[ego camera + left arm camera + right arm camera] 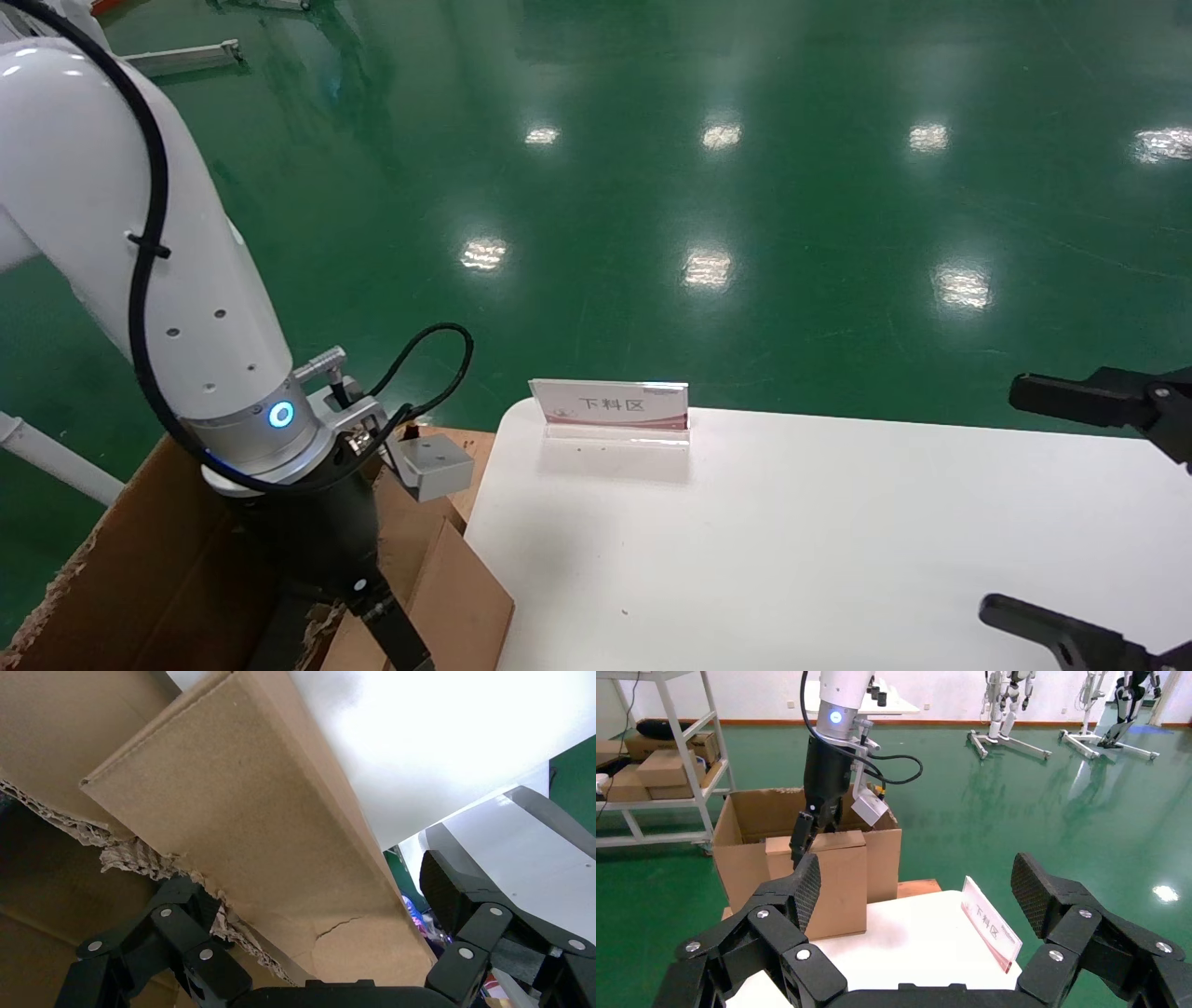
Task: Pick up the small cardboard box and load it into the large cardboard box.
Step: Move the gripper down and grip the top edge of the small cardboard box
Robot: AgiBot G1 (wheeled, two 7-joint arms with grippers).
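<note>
Left gripper [803, 836]: lowered around the small cardboard box, at the large box's edge; its jaws are seen spread wide in the left wrist view, with nothing held.
Small cardboard box [828, 881]: it rests outside the large box, by its front wall; it is seen upright, on the worktop's edge.
Likely stage: the small box is judged not yet grasped, the spread jaws being about to close on it.
Torn flap edge [133, 857]: ragged cardboard lies close to one finger [183, 945], so snagging is possible.
Right gripper [1099, 503]: parked over the worktop's right side, jaws spread, empty.
Sign [610, 407]: standing on the worktop's far edge.
</note>
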